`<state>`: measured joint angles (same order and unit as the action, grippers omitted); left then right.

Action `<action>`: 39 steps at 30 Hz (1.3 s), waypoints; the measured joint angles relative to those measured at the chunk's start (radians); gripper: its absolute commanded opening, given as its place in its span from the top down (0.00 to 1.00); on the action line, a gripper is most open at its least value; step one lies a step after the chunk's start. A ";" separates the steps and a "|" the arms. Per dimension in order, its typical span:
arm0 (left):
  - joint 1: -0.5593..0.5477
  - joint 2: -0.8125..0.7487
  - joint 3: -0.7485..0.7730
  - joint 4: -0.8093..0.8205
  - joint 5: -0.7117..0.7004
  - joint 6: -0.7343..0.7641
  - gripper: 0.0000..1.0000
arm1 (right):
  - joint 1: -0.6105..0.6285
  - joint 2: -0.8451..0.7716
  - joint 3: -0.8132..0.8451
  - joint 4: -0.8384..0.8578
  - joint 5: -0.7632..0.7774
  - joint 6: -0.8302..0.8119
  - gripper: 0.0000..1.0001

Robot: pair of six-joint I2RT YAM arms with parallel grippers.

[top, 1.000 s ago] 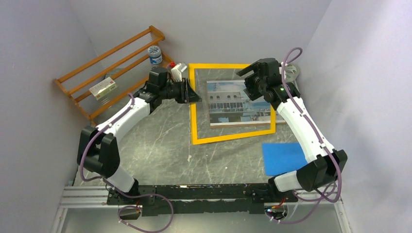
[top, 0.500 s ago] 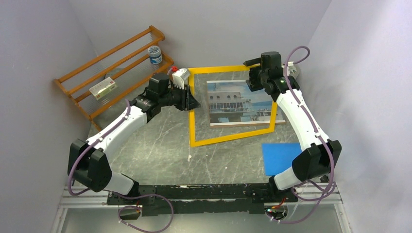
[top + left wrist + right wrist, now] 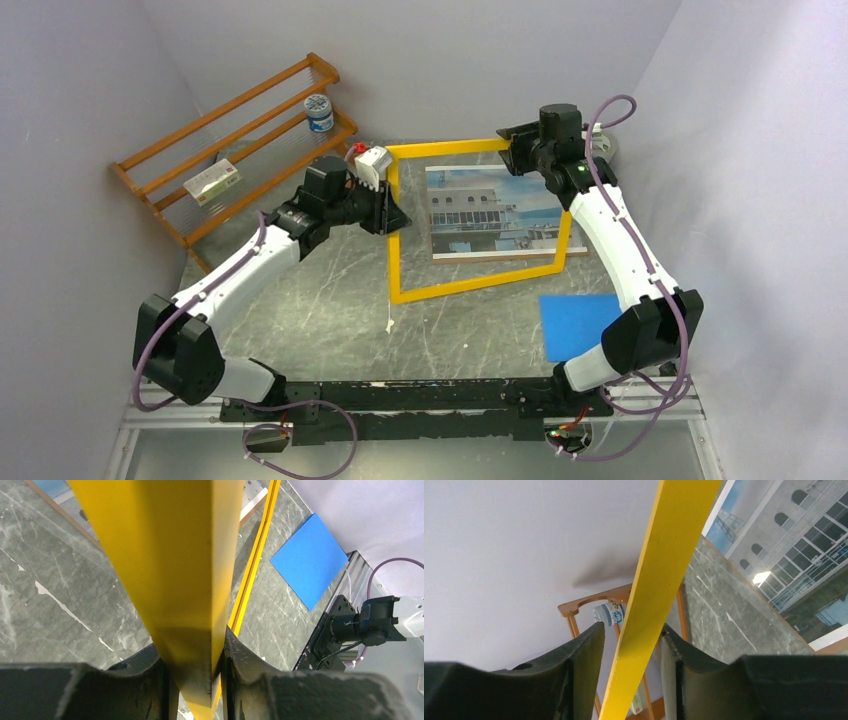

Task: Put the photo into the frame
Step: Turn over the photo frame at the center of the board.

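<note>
The frame (image 3: pixel 470 283) is a large yellow rectangle, held tilted above the table over the photo (image 3: pixel 490 212). The photo shows a white building and blue sky and lies flat, seen through the frame's opening. My left gripper (image 3: pixel 392 210) is shut on the frame's left bar (image 3: pixel 170 555), both fingers pressed against it (image 3: pixel 195 665). My right gripper (image 3: pixel 510 148) straddles the top bar near the far right corner. In the right wrist view that bar (image 3: pixel 664 565) passes between the fingers (image 3: pixel 631 645), with a gap on the left side. The photo (image 3: pixel 784 550) shows below.
An orange slatted rack (image 3: pixel 235 140) stands at the back left with a small jar (image 3: pixel 318 112) and a flat packet on it. A blue sheet (image 3: pixel 585 325) lies on the table at the right, near the right arm's base.
My right gripper has swung over to the frame's top bar and its jaws have narrowed around it. The left arm has shifted the frame's left edge slightly.
</note>
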<state>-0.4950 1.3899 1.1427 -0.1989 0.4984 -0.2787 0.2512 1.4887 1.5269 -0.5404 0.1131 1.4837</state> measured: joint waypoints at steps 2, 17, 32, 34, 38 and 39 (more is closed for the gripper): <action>0.000 -0.013 -0.011 0.003 0.000 0.003 0.97 | 0.000 0.000 -0.002 0.010 -0.003 0.003 0.62; 0.000 -0.087 -0.074 0.024 -0.025 0.008 0.22 | 0.002 -0.067 -0.090 0.079 -0.048 0.064 0.86; 0.002 -0.313 0.059 -0.297 0.063 0.075 0.15 | -0.003 -0.290 -0.069 0.083 -0.038 -0.050 0.87; 0.002 -0.315 0.128 -0.326 0.069 0.083 0.15 | -0.003 -0.288 -0.061 0.090 -0.048 -0.087 0.87; 0.002 -0.316 0.231 -0.341 0.059 0.075 0.13 | -0.005 -0.270 -0.052 0.123 -0.105 -0.159 0.87; 0.002 -0.314 0.249 -0.342 0.049 0.071 0.12 | -0.006 -0.263 -0.050 0.133 -0.129 -0.175 0.87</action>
<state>-0.4927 1.0756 1.3922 -0.5407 0.5472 -0.2077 0.2451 1.2259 1.4765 -0.4072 -0.0158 1.3087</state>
